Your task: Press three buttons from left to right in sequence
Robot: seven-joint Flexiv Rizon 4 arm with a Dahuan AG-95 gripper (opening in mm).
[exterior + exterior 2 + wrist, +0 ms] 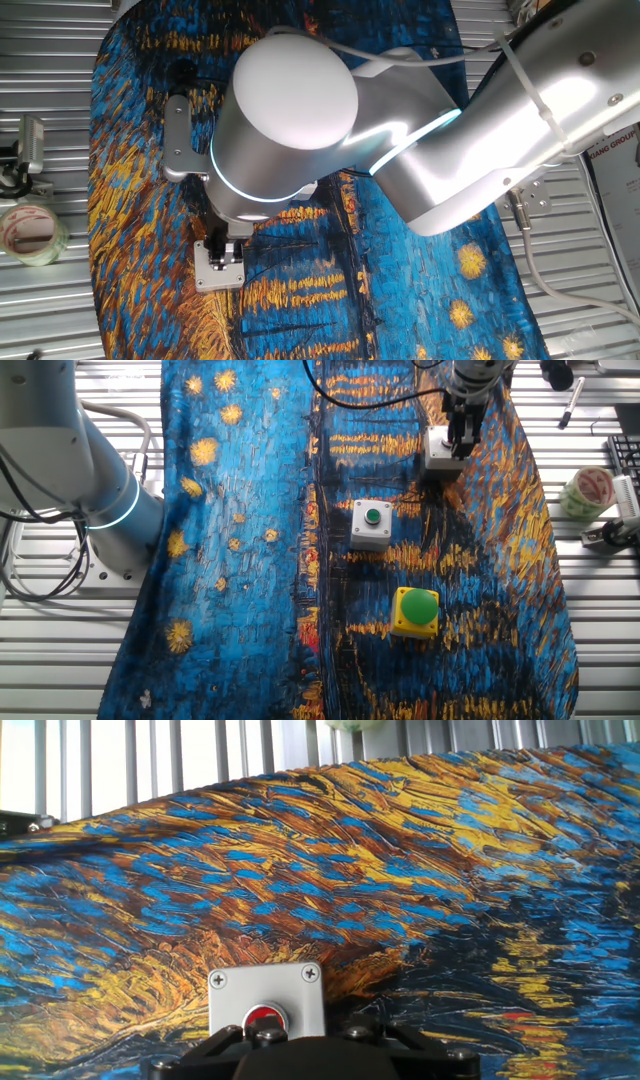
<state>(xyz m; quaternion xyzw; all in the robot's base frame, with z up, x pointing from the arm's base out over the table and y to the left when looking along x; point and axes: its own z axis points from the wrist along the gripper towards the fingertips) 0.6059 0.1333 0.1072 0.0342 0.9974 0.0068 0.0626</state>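
As the red-button box [266, 1003] sits on the painted cloth [250, 510] | hand [462, 448] directly above it, tips at box top | finger state: can't tell | small green-button box [371, 524], yellow green-dome box [415, 611] lie apart from it, in a row.

Yellow and small-green boxes: hidden behind the arm's big joint [285, 115] in one fixed view.
Red-button box [219, 265]: at 7 o'clock there — its button was covered by the gripper [222, 252].
Fingertips: the hand view's bottom edge cut them off — gap untellable.
Tape roll [352, 725]: clipped at 12 o'clock, hand view.
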